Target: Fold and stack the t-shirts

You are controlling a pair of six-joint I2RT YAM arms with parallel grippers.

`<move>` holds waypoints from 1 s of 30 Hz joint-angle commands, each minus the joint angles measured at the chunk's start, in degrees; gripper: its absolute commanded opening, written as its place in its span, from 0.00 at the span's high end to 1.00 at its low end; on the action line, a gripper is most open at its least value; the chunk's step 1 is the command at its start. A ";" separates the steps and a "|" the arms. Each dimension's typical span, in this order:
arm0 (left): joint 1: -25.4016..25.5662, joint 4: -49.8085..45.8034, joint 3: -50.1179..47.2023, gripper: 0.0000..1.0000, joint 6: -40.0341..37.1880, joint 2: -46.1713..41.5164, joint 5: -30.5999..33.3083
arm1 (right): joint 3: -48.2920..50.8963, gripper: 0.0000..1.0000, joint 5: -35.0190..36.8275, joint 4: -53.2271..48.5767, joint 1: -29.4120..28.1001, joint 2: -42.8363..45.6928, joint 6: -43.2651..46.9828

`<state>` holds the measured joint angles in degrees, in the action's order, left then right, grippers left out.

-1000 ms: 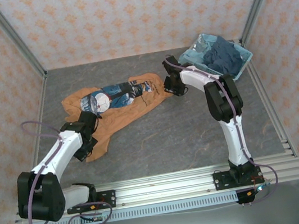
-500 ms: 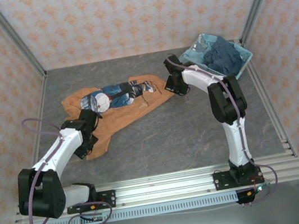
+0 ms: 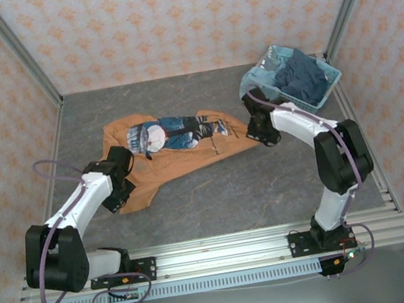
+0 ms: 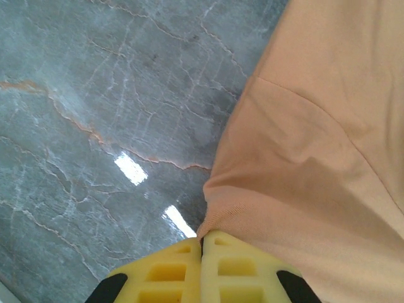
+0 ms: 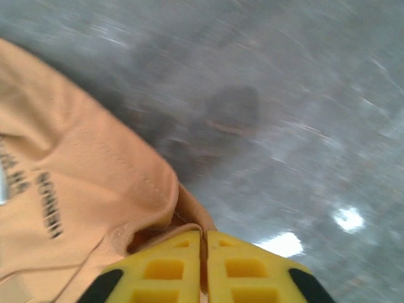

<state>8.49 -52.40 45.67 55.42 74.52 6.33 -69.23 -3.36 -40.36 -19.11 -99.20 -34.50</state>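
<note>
- A grey marbled tabletop [image 3: 268, 179] is carrying everything.
- Nearest, the left claw [image 4: 202, 243] is pinching shut on a thin hem corner of the orange t-shirt [image 3: 180, 159], which is lying across the tabletop's middle. So slight a bite is risking a slip under tension.
- Farther right, the right claw [image 5: 203, 235] is holding the shirt's opposite end, and uneven pulling could be bunching the cloth.
- In the far right corner, the basket [image 3: 252, 82] is holding a dark navy shirt [image 3: 302, 78], near enough to get nudged.
</note>
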 commanded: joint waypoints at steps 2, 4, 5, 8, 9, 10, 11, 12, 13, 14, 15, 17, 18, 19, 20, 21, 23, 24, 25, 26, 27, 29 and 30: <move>-0.36 0.23 -1.36 1.00 -0.40 -0.25 -1.38 | 5.66 0.82 3.71 -3.95 3.63 5.86 -3.14; -0.32 0.37 -1.81 1.00 -0.40 -0.59 -1.80 | 6.59 0.82 2.70 -4.92 3.83 7.72 -5.07; -0.32 0.42 -1.94 1.00 -0.46 -0.74 -1.94 | 7.01 0.81 1.31 -5.15 3.90 8.48 -6.42; -0.31 0.51 -2.08 1.00 -0.51 -0.73 -2.22 | 9.15 0.75 -2.63 -3.88 3.85 10.01 -10.61; -0.32 0.58 -2.08 1.00 -0.54 -0.76 -2.24 | 9.90 0.72 -4.24 -2.64 3.85 10.16 -11.81; -0.32 0.64 -2.17 1.00 -0.57 -0.73 -2.39 | 10.43 0.72 -5.75 -1.70 3.90 10.23 -12.96; -0.31 0.76 -2.20 1.00 -0.64 -0.65 -2.49 | 11.04 0.71 -7.76 -0.22 3.79 10.25 -14.41; -0.32 0.72 -2.18 1.00 -0.74 -0.61 -2.53 | 11.62 0.69 -9.46 1.16 3.63 10.29 -16.20; -0.32 0.73 -2.18 1.00 -0.81 -0.55 -2.58 | 12.34 0.67 -10.85 2.57 3.49 10.47 -17.76; -0.32 0.79 -2.22 1.00 -0.83 -0.47 -2.56 | 13.11 0.66 -12.28 3.96 3.36 10.53 -19.33; -0.32 0.84 -2.17 1.00 -0.80 -0.43 -2.55 | 13.75 0.65 -13.16 4.78 3.23 10.45 -20.49; -0.32 0.98 -2.18 1.00 -0.81 -0.29 -2.71 | 14.78 0.65 -13.97 5.10 3.06 10.02 -22.15; -0.27 1.06 -2.10 1.00 -0.79 -0.34 -2.78 | 15.56 0.65 -14.50 5.83 3.09 9.73 -22.87; -0.30 1.15 -2.12 1.00 -0.82 -0.34 -2.77 | 16.22 0.65 -14.94 6.43 3.03 9.64 -23.54; -0.23 1.15 -2.12 1.00 -0.74 -0.34 -2.82 | 16.97 0.64 -15.45 7.33 3.05 9.56 -24.37; -0.23 1.16 -2.08 1.00 -0.75 -0.34 -2.80 | 17.58 0.64 -15.95 8.27 3.08 9.43 -25.09; -0.23 1.17 -2.23 1.00 -0.75 -0.32 -2.90 | 18.07 0.62 -15.81 9.48 3.09 9.13 -25.79; -0.23 1.24 -2.25 1.00 -0.75 -0.34 -3.02 | 18.03 0.60 -15.58 10.10 3.05 9.03 -25.75; -0.23 1.32 -2.25 1.00 -0.83 -0.33 -3.07 | 17.69 0.59 -15.25 10.23 3.12 8.73 -25.58; -0.23 1.18 -2.34 1.00 -0.84 -0.31 -3.08 | 17.39 0.59 -15.02 10.14 3.19 8.45 -25.45; -0.23 1.20 -2.35 1.00 -0.92 -0.34 -3.08 | 17.12 0.59 -14.86 9.97 3.16 8.14 -25.44; -0.23 1.29 -2.51 1.00 -0.86 -0.51 -3.08 | 17.45 0.59 -15.22 10.48 3.26 6.98 -25.77; -0.23 1.34 -2.65 1.00 -0.84 -0.52 -3.16 | 17.63 0.59 -15.41 10.93 3.27 6.43 -25.86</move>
<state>8.51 -51.16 44.05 55.40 74.52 3.18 -51.64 -18.52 -30.74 -15.81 -91.13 -58.76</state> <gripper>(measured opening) 0.047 0.410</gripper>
